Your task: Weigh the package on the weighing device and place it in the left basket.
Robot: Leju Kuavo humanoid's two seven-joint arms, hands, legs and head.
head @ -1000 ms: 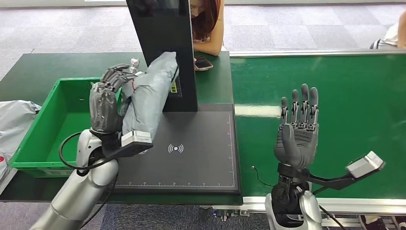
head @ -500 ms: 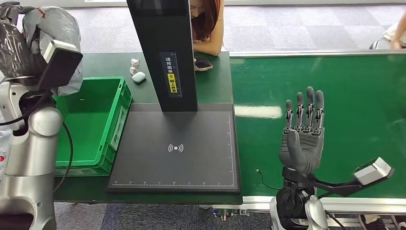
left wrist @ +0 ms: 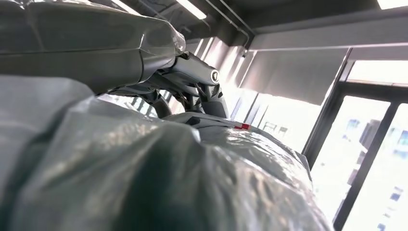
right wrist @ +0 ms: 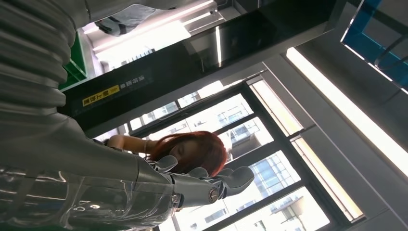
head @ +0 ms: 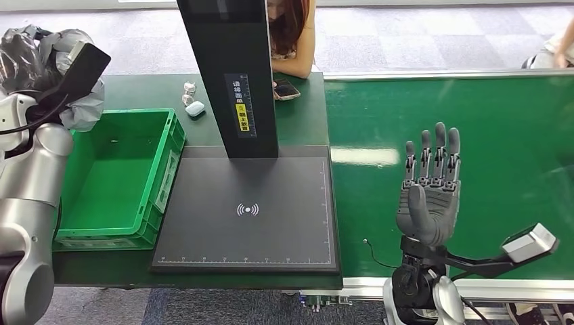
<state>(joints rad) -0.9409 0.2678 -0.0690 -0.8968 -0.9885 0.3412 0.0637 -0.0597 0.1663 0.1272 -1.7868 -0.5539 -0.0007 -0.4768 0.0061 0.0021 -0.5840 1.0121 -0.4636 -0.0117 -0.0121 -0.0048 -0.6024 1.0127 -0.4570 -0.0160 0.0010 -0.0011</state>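
Observation:
The grey plastic package (head: 82, 112) hangs at the far left, over the back left corner of the green basket (head: 166, 152). My left hand (head: 24, 57) grips it from above, raised high. In the left wrist view the crinkled package (left wrist: 192, 183) sits right under the dark fingers (left wrist: 195, 79). The black weighing plate (head: 247, 230) with its tall black column (head: 230, 74) lies bare beside the basket. My right hand (head: 430, 196) stands upright and open over the green conveyor belt (head: 508, 135), holding nothing; its fingers (right wrist: 216, 183) are spread in the right wrist view.
A white earbud case (head: 195, 108) and small white items lie behind the basket. A phone (head: 288, 89) rests by a person's arm (head: 298, 64) at the far table edge. Another person (head: 552, 51) sits at the back right.
My left arm has swung the package off the weighing plate to the far left and lifted it above the basket's back corner. The right hand has hardly moved.

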